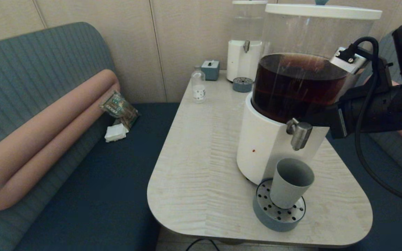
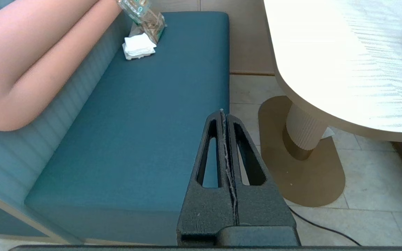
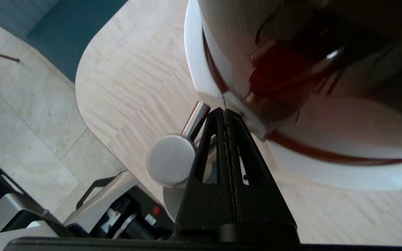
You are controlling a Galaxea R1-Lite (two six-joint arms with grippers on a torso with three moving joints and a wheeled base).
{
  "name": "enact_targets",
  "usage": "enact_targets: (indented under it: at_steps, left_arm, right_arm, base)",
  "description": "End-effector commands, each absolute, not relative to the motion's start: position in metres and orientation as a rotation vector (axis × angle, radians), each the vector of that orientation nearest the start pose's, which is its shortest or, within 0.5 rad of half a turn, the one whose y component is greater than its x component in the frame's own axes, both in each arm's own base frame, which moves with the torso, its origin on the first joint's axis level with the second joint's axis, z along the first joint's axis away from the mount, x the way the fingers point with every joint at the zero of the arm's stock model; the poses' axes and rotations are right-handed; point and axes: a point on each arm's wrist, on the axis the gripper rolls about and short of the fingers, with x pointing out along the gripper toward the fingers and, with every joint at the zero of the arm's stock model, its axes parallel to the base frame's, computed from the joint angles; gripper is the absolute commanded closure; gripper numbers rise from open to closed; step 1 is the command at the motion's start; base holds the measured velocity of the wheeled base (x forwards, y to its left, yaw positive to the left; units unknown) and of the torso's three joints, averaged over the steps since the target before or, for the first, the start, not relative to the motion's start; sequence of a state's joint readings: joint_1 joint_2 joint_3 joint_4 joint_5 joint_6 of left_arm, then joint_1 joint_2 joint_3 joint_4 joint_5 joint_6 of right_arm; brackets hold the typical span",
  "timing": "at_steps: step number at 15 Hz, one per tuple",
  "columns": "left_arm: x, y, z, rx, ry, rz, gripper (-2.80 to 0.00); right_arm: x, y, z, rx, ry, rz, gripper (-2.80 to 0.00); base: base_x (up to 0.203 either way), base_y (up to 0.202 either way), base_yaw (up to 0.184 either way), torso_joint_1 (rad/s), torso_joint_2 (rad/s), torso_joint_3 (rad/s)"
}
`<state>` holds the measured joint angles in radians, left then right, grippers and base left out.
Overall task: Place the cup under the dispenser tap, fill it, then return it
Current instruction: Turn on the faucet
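Cup (image 1: 290, 182) upright on perforated drip tray (image 1: 278, 212), directly below tap (image 1: 299, 133) of big dispenser (image 1: 270, 146) w/ dark liquid. Right gripper (image 3: 224, 112) fingers pressed together, empty, tips beside tap at dispenser base. Left gripper (image 2: 223, 115) clenched, empty, parked over bench seat (image 2: 145, 132) beside table (image 1: 201, 167).

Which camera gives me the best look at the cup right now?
The head view: the cup stands whole on the drip tray below the dispenser tap. The right wrist view hides it behind the right gripper; the left wrist view misses it.
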<state>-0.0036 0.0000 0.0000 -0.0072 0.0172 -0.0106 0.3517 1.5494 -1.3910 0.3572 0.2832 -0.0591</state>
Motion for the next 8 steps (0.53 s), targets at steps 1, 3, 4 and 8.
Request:
enact_targets:
  at_steps: [1, 3, 4, 8]
  left_arm:
    - [-0.0227, 0.0005, 0.0763, -0.009, -0.006, 0.014, 0.0]
    - [-0.0227, 0.0005, 0.0763, -0.011, -0.006, 0.015, 0.0]
    - [-0.0227, 0.0005, 0.0763, -0.011, -0.006, 0.015, 0.0]
    - [-0.0227, 0.0005, 0.0763, -0.011, -0.006, 0.013, 0.0]
  right_arm:
    - [0.2462, 0.0969, 0.2966, -0.077, 0.504, 0.637, 0.0]
    - [0.2462, 0.097, 0.2964, -0.077, 0.499, 0.639, 0.0]
    - [0.246, 0.0971, 0.2969, -0.074, 0.492, 0.648, 0.0]
    - [0.243, 0.0973, 0.297, -0.061, 0.487, 0.703, 0.0]
  base:
    - [0.0, 0.0, 0.0, 0.0, 0.0, 0.0]
    - [0.0, 0.0, 0.0, 0.0, 0.0, 0.0]
    - [0.0, 0.0, 0.0, 0.0, 0.0, 0.0]
    - [0.0, 0.0, 0.0, 0.0, 0.0, 0.0]
